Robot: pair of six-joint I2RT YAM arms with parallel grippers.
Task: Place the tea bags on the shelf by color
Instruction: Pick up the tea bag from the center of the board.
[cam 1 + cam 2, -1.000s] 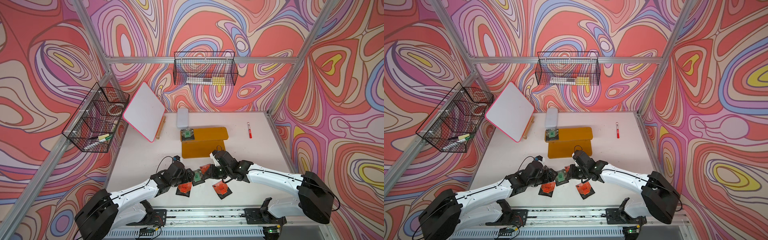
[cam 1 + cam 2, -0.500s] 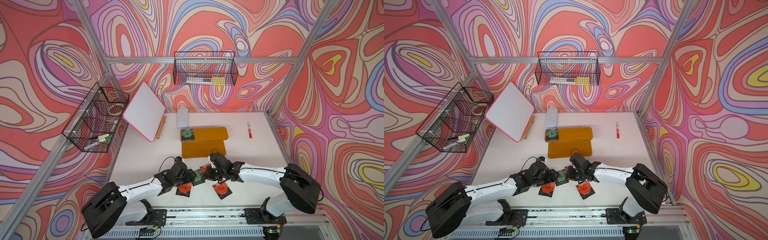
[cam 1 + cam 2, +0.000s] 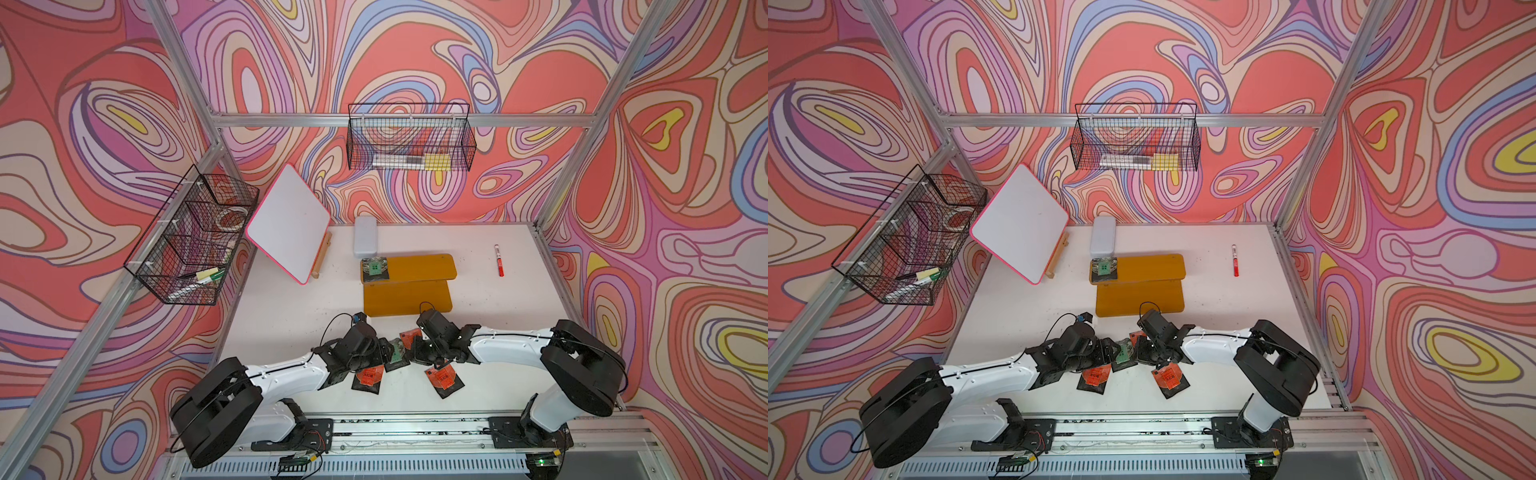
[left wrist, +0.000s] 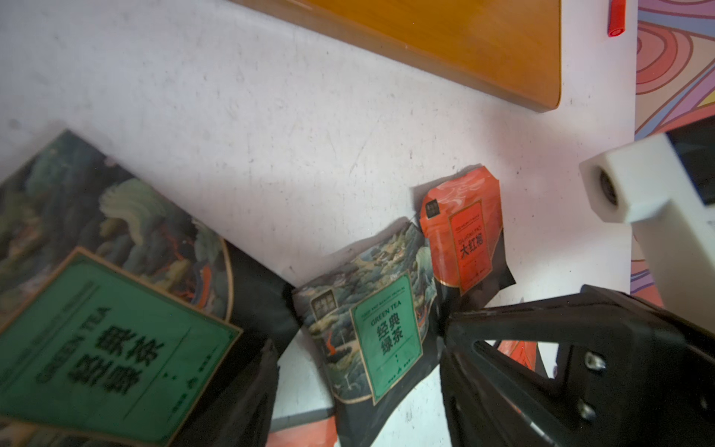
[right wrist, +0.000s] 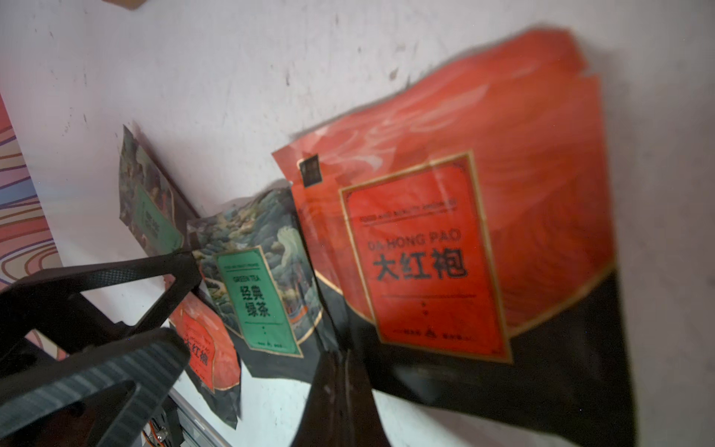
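Just in front of the shelf point(image 3: 407, 299), the right gripper point(image 5: 337, 387), clamped, seems to pinch the orange-red tea bag point(image 5: 425, 251) by its dark end, red end pointing shelfward; the left gripper point(image 5: 185, 309) gapes nearby.

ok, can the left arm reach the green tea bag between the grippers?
Probably yes: the left gripper is open, aimed at the green tea bag. The right gripper, shut on the adjacent orange-red tea bag, crowds one side.

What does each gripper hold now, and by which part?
The right gripper seems shut on the dark edge of a red tea bag. The left gripper is open over a green tea bag and holds nothing.
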